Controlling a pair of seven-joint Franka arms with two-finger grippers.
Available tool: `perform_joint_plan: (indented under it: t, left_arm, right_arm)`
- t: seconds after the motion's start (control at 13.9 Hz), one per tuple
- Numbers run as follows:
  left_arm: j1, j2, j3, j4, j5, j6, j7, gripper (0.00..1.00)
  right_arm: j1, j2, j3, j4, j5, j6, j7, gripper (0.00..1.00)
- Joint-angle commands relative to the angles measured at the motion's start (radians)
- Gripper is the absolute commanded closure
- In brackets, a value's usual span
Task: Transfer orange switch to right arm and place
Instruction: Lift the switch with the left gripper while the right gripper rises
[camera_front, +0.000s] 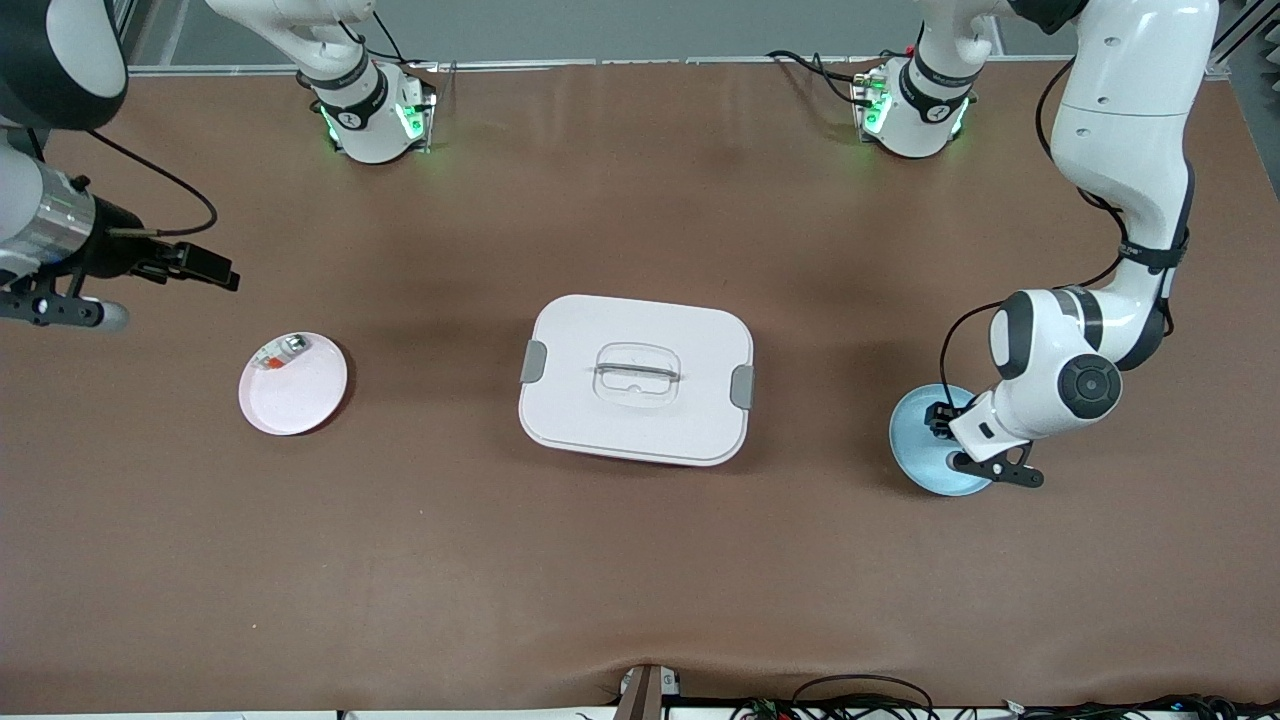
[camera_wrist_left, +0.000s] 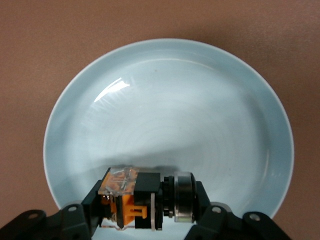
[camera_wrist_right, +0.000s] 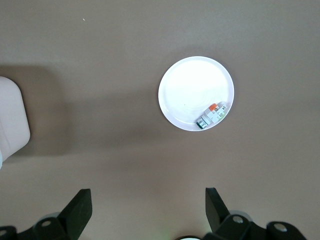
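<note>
Left wrist view, orange switch (camera_wrist_left: 145, 200) lying crosswise

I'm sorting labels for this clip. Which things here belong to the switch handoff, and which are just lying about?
In the job: orange switch between the left gripper fingers over the blue plate; right gripper, open, waiting.

Lying about: white lidded box; pink plate holding a silver-and-clear piece.

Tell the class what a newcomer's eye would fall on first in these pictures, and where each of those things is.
The big white lidded box in the middle of the table draws the eye first. At the left arm's end, the left gripper is down over the blue plate, with the orange switch between its fingers. Toward the right arm's end lies a pink plate with a small silver piece on it; the right gripper waits open above the table.
</note>
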Motion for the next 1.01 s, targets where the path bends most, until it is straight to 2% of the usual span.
perform_joint_plan:
  t: [0.0,0.36,0.5,0.72,0.94]
  left_arm:
    - [0.0,-0.097,-0.001,-0.013,-0.006,-0.134,-0.009,0.67]
    - [-0.003,-0.238,-0.005,0.003,-0.01,-0.386,-0.114,0.67]
    - [-0.001,-0.292,-0.033,0.042,-0.016,-0.504,-0.184,0.67]
    - [-0.001,-0.315,-0.07,0.176,-0.02,-0.696,-0.351,0.67]
    - [0.0,-0.317,-0.111,0.323,-0.064,-0.817,-0.492,0.67]
  right_arm:
    - [0.002,0.019,0.001,0.038,-0.004,-0.017,-0.007,0.0]
    - [0.005,0.026,0.001,0.035,0.001,-0.019,0.004,0.0]
    - [0.005,0.026,0.001,0.034,0.002,-0.025,0.002,0.0]
    - [0.005,0.026,0.001,0.034,0.002,-0.027,-0.005,0.0]
    - [0.002,0.028,0.001,0.034,0.001,-0.028,-0.008,0.0]
